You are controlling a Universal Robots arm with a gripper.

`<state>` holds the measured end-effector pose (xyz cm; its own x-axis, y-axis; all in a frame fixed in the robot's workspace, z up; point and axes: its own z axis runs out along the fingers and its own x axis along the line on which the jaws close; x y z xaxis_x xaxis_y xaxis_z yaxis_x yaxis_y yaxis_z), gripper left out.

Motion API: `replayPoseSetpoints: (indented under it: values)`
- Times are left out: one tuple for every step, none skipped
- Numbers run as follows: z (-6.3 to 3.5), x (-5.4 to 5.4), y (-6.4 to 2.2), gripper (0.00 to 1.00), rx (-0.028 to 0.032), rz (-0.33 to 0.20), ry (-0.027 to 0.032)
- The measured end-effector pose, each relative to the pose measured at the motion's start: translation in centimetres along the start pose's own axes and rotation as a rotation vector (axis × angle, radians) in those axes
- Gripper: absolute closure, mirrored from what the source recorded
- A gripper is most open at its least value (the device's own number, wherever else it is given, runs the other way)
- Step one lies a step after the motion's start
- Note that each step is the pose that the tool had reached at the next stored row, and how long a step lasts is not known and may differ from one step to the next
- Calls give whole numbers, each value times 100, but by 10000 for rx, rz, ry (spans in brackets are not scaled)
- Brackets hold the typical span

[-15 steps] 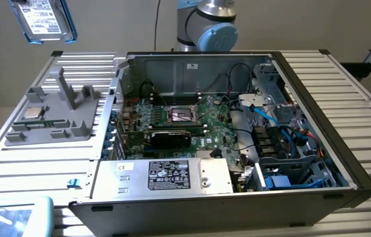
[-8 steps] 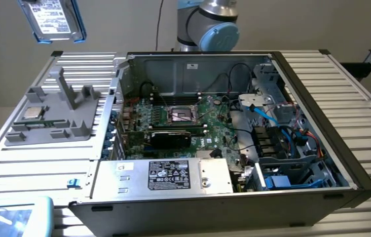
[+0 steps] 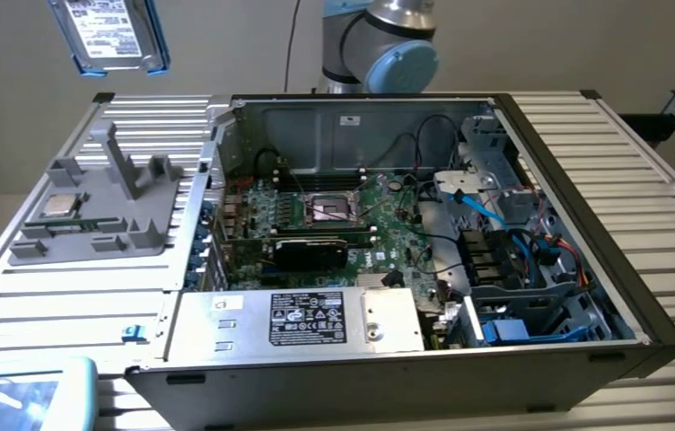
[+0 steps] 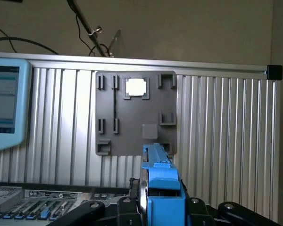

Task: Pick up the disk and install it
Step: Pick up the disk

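The disk (image 3: 111, 34), a silver-grey drive with a white label in a bright blue carrier, hangs high in the air at the exterior view's upper left, above the grey fixture plate (image 3: 98, 211). In the wrist view I see the disk (image 4: 159, 181) edge-on, blue carrier tab pointing away, clamped between the black fingers (image 4: 126, 207) of my gripper (image 4: 160, 207). The gripper is shut on it. Below the disk lies the slatted aluminium table.
The open computer case (image 3: 577, 171) holds a motherboard (image 3: 337, 215), a silver box with a black label (image 3: 313, 319) and a bay with blue parts (image 3: 530, 328). A small square chip (image 3: 62, 204) sits on the fixture plate. A pale blue screen (image 3: 14, 395) stands nearby.
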<state>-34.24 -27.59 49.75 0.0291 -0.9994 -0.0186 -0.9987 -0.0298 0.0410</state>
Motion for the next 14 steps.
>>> replayPoseSetpoints:
  values:
    - [-12,10,-24,63,0,0,0]
    - [-24,21,-48,63,0,0,0]
    - [-38,31,-72,63,-1,-1,0]
    - [-50,42,-99,63,0,-1,0]
    - [-63,53,-129,63,0,1,0]
    - [-75,66,-162,63,-1,1,1]
    - [-89,80,-197,63,-3,0,1]
    - [-102,94,-229,63,-2,0,1]
    - [-112,107,-263,63,1,0,0]
    - [-125,120,-294,63,0,1,0]
    - [-136,133,-323,63,-1,0,0]
    - [-145,146,-350,63,-2,0,1]
    - [-153,159,-375,63,-2,0,1]
    - [-157,175,-395,63,-2,0,1]
